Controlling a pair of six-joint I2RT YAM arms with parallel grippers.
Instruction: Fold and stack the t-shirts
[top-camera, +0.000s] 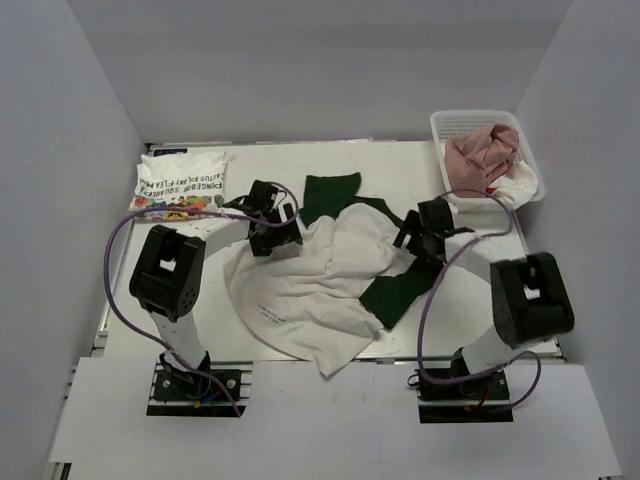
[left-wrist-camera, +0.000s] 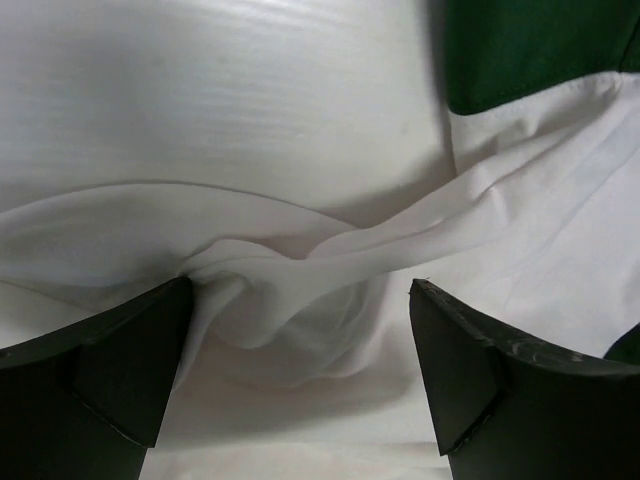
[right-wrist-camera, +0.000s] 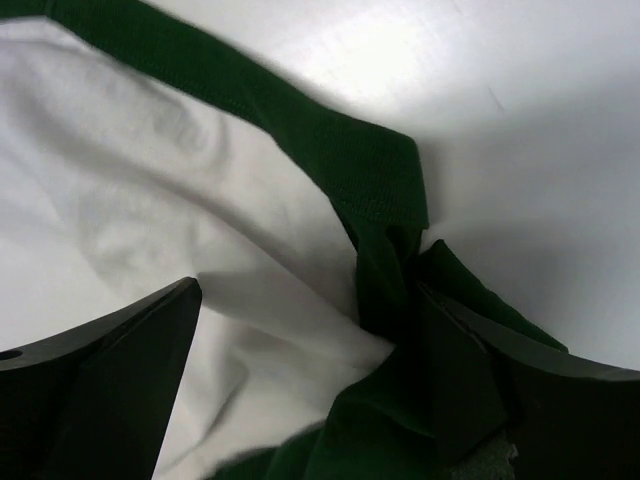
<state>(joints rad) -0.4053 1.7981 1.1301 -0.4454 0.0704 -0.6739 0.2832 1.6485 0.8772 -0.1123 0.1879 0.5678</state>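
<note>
A white plastic lattice basket (top-camera: 468, 120) sits at the far right corner of the white table (top-camera: 400, 165).

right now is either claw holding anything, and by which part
Nothing is held. The left claw and the right claw both hang open over the white and green t-shirt, cloth not pinched.

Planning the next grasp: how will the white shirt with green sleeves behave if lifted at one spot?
Probably floppy: the green-sleeved t-shirt lies crumpled in soft folds. It would likely drape and trail across the table. The cloth looks thin, so probably light.
</note>
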